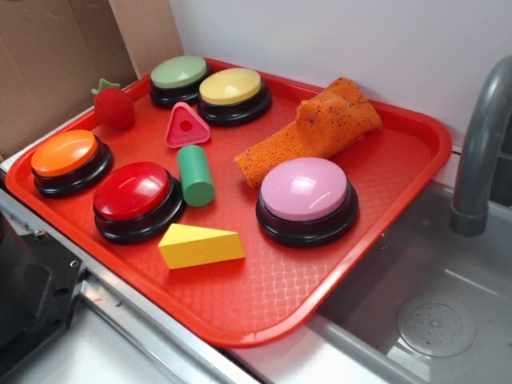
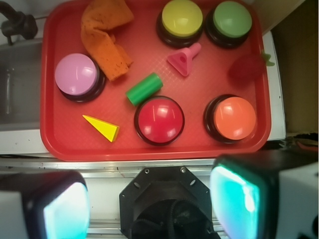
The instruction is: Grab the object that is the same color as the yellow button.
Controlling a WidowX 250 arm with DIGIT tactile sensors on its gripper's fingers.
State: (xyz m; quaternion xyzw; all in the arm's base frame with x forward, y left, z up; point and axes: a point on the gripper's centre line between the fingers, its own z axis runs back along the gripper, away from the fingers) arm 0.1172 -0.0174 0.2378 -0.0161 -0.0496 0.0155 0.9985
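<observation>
The yellow wedge block (image 1: 201, 245) lies on the red tray (image 1: 264, 296) near its front edge, between the red button and the pink button. It also shows in the wrist view (image 2: 102, 128), at the tray's lower left. The yellow button (image 1: 231, 92) stands at the back of the tray beside the pale-green button (image 1: 178, 77); it sits at the top in the wrist view (image 2: 182, 20). My gripper (image 2: 149, 204) is open and empty, high above the robot base, short of the tray. It is out of the exterior view.
On the tray are also a red button (image 1: 134, 197), orange button (image 1: 66, 158), pink button (image 1: 306, 196), green cylinder (image 1: 196, 175), pink triangle piece (image 1: 186, 126), strawberry (image 1: 114, 106) and orange cloth (image 1: 320, 128). A sink with a grey faucet (image 1: 480, 152) lies right.
</observation>
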